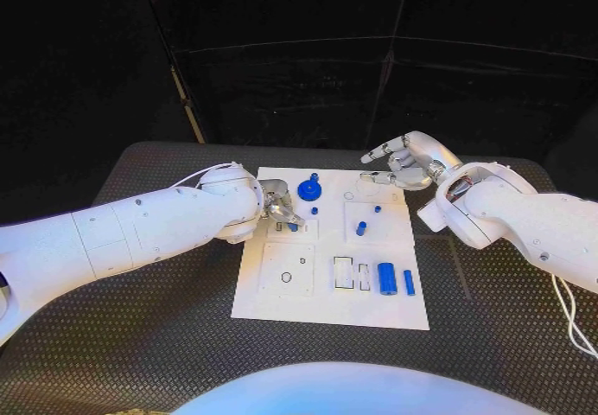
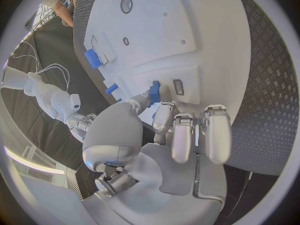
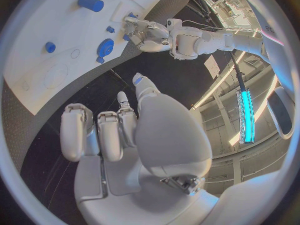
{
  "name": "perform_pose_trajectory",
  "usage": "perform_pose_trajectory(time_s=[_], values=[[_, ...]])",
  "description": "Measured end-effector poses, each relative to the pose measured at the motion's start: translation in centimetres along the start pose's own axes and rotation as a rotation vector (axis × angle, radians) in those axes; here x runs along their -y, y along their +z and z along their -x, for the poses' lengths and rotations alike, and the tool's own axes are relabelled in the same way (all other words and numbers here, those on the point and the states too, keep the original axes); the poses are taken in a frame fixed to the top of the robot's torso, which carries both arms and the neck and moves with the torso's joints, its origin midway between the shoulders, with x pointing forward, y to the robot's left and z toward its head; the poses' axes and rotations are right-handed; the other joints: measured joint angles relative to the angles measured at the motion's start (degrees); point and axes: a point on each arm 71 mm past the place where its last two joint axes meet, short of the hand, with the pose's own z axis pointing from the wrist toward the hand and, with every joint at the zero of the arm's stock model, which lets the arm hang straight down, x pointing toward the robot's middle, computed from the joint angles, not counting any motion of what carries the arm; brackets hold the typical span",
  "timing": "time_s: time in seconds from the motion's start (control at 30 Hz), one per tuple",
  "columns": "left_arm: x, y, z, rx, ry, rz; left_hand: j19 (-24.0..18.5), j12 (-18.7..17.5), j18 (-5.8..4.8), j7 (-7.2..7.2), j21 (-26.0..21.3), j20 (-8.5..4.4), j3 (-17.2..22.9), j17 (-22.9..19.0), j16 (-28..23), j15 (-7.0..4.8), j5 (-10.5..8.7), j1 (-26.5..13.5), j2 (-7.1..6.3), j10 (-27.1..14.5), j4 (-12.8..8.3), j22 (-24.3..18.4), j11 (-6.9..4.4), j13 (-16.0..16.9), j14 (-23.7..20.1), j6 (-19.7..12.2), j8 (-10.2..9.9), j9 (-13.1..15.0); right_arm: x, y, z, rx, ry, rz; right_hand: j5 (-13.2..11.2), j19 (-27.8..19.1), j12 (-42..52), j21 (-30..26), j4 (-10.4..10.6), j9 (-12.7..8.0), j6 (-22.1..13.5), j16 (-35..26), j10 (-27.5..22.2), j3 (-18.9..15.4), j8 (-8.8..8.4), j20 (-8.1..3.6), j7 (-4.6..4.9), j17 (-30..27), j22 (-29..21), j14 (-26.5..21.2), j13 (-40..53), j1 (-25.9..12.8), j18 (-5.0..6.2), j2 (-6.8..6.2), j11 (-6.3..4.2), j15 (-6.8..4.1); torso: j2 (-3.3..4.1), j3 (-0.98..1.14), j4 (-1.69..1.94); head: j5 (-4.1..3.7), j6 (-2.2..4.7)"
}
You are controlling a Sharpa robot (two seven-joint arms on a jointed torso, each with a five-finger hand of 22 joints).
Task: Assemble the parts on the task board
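- Head view: the left robot hand [image 1: 279, 207] sits over the task board's [image 1: 281, 298] upper-left area, fingers pinching a small blue part [image 2: 154, 92] there.
- Step judged: seating that part in the board; next it needs aligning and pressing down.
- Centre: a round blue part [image 1: 309, 188] stands near the board's far edge; a blue cylinder [image 1: 388, 278] lies lower right.
- The right robot hand [image 1: 405, 164] hovers beyond the board's far right corner, fingers apart, holding nothing.

The left hand [image 1: 279, 207] covers part of the task board [image 1: 327, 298], so whether its fingers touch the small blue part [image 1: 293, 226] beneath them cannot be told. On the right hand [image 1: 405, 164], the fingertips sit above the board's far corner; they are not touching it.
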Motion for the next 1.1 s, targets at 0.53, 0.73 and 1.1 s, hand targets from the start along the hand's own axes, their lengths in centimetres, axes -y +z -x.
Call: perform_pose_trajectory(time_s=[0.53,0.73,1.1], values=[[0.16,-0.10,-0.14,-0.003,0.026,-0.004,0.0,0.2,0.00,-0.50,0.2,0.00,-1.8,0.0,0.0,-0.20,0.00,-0.2,-0.22,0.1,0.2,0.0,-0.10,0.2,0.2,0.5,0.0,0.2,-0.01,-0.06,0.01,-0.003,0.000,0.000,0.0,0.0,0.0,0.0,0.0,0.0,0.0,0.0,0.0,0.0,0.00,0.00,0.00,0.0,0.0,0.0,0.0,0.0,0.00,-0.01,0.00,0.00,-0.02,-0.02,0.06,0.07,-0.18],[0.19,-0.16,-0.17,-0.007,0.032,-0.006,0.0,0.4,-0.57,-0.50,0.2,0.00,-2.2,0.0,0.0,-0.41,0.00,0.1,0.09,0.3,-0.2,0.0,-0.30,0.3,0.0,0.5,0.0,0.2,0.06,-0.14,0.10,-0.002,-0.001,-0.002,0.0,0.0,0.0,0.0,0.0,0.0,0.0,0.0,0.0,0.0,0.00,0.00,0.00,0.0,0.0,0.0,0.0,0.0,0.00,-0.01,0.00,0.00,-0.04,-0.03,0.08,0.09,-0.23],[0.17,-0.19,-0.19,-0.010,0.036,-0.006,0.0,0.4,-0.50,-0.31,0.2,0.00,-3.1,0.0,0.0,-0.40,-0.01,0.3,0.32,0.3,-0.1,0.0,-0.30,0.4,0.0,0.7,0.0,0.4,0.06,-0.15,0.10,-0.004,-0.002,-0.002,0.0,0.0,0.0,0.0,0.0,0.0,0.0,0.0,0.0,0.0,0.00,0.00,0.00,0.0,0.0,0.0,0.0,0.0,0.00,-0.02,0.00,0.00,-0.04,-0.03,0.08,0.23,-0.19]])
